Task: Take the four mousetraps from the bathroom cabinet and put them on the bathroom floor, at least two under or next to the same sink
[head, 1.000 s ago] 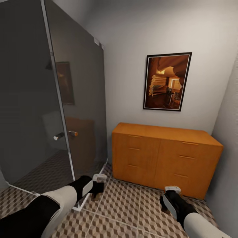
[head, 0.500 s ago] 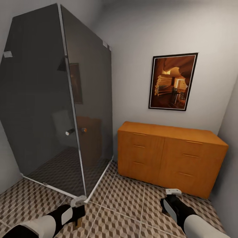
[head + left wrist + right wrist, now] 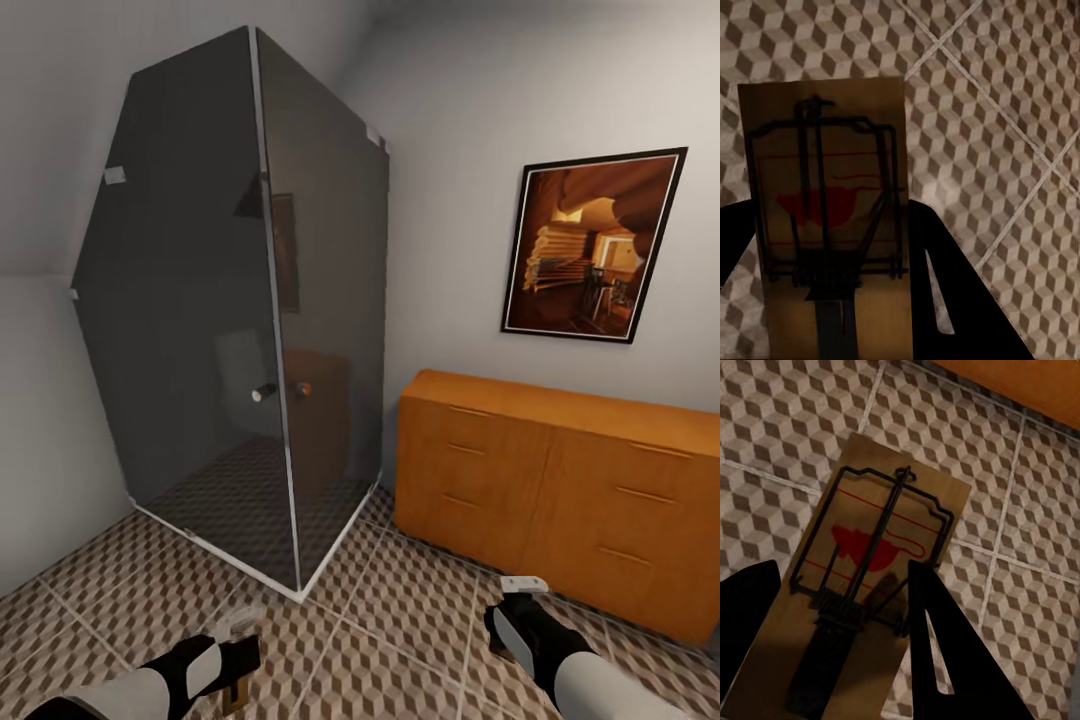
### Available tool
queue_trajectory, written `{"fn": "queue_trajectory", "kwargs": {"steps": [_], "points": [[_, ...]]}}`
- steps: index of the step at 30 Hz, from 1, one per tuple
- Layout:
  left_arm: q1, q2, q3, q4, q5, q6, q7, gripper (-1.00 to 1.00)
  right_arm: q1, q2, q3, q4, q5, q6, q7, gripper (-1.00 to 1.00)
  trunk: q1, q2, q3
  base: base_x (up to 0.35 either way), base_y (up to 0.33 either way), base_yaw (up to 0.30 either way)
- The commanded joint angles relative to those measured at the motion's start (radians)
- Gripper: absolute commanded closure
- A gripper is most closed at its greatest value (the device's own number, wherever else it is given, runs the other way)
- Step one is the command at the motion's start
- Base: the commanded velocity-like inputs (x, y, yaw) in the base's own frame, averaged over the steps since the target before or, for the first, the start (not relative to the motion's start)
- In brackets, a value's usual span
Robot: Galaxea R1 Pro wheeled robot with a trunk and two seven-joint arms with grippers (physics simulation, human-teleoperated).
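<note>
Head view, 3 to 4 o'clock: low orange-brown cabinet (image 3: 560, 500) against the back wall, flat top, drawer fronts with thin slot handles, all drawers closed flush.

Head view, 2 o'clock: framed picture (image 3: 594, 245) in warm browns, black frame, hung on the wall above the cabinet.

Head view, 9 to 11 o'clock: dark smoked-glass shower enclosure (image 3: 240, 320) with pale metal edging and a small knob on its door, standing in the corner just beside the cabinet's end.

Head view, 6 o'clock band: bathroom floor (image 3: 400, 640), square tiles in a brown, beige and white cube pattern with pale grout lines.

Head view, 7 o'clock: left gripper (image 3: 240, 665), dark with a pale wrist part, held low over the floor. Left wrist view: clamped on first mousetrap (image 3: 825, 217), tan board with dark wire frame and a red mark, dark fingers (image 3: 960, 300) pressed at either side of its near end, tiles behind.

Head view, 5 o'clock: right gripper (image 3: 510, 625), low over the floor near the cabinet's front. Right wrist view: clamped on second mousetrap (image 3: 870, 577), same make, tilted against the grout lines, black fingers (image 3: 945, 660) closed on both flanks; strip of cabinet front (image 3: 1035, 382) at that view's edge.
</note>
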Motion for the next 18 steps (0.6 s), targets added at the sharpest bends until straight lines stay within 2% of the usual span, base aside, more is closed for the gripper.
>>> {"fn": "queue_trajectory", "kwargs": {"steps": [1, 3, 9, 18], "points": [[0.005, 0.000, -0.008, 0.000, 0.005, 0.002, -0.003, 1.00, 0.000, -0.002, 0.009, -0.002, -0.011, 0.005, -0.007, 1.00, 0.000, -0.001, -0.001, 0.000, 0.000, 0.300], [0.012, 0.001, -0.008, 0.000, 0.005, -0.006, -0.002, 1.00, 0.000, -0.002, 0.009, -0.001, -0.011, 0.005, -0.006, 1.00, 0.000, -0.001, -0.001, 0.000, 0.000, 0.300], [0.036, -0.001, -0.009, 0.000, 0.005, -0.113, -0.001, 1.00, 0.000, -0.003, 0.009, 0.000, -0.011, 0.003, -0.006, 1.00, 0.000, -0.001, -0.001, 0.000, 0.000, 0.300], [0.044, 0.000, -0.009, 0.000, 0.007, -0.134, 0.001, 1.00, 0.000, -0.002, 0.009, 0.002, -0.011, -0.009, -0.005, 1.00, 0.000, -0.001, -0.001, 0.000, 0.000, 0.300]]}}
